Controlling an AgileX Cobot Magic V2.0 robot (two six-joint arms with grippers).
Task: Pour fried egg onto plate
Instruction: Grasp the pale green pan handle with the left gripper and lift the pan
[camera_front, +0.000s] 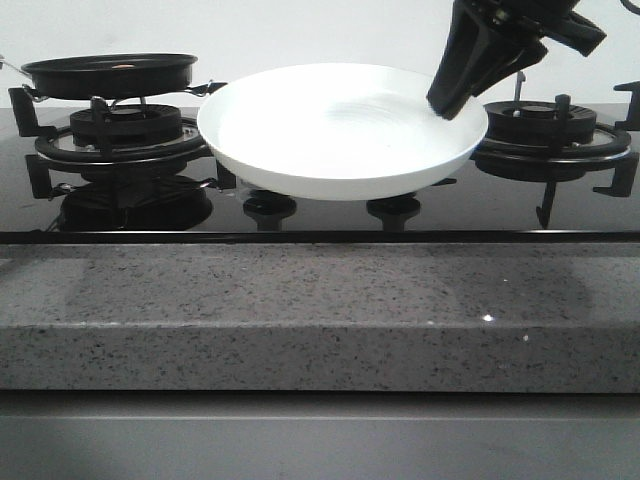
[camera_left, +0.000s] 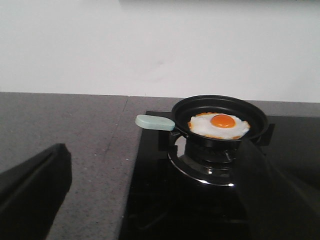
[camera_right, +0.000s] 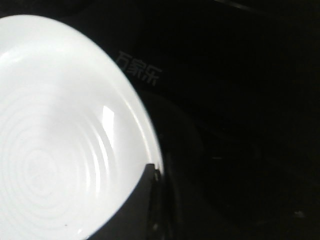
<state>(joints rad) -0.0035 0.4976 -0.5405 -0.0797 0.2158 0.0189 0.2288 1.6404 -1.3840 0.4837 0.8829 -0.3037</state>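
The white plate (camera_front: 340, 130) hangs tilted above the middle of the black hob, between the two burners. My right gripper (camera_front: 450, 100) is shut on its right rim; in the right wrist view one finger (camera_right: 147, 200) lies over the plate's (camera_right: 60, 140) inner edge. The fried egg (camera_left: 219, 125), yolk up, lies in the black pan (camera_left: 220, 107) on the left burner. The pan also shows in the front view (camera_front: 110, 74), where the egg is hidden. My left gripper (camera_left: 157, 190) is open and empty, well short of the pan, and out of the front view.
The pan has a pale handle (camera_left: 155, 122) pointing over the grey stone counter (camera_left: 65, 130). The right burner grate (camera_front: 555, 135) stands below my right arm. The stone counter's front edge (camera_front: 320, 320) runs across the foreground. A white wall stands behind.
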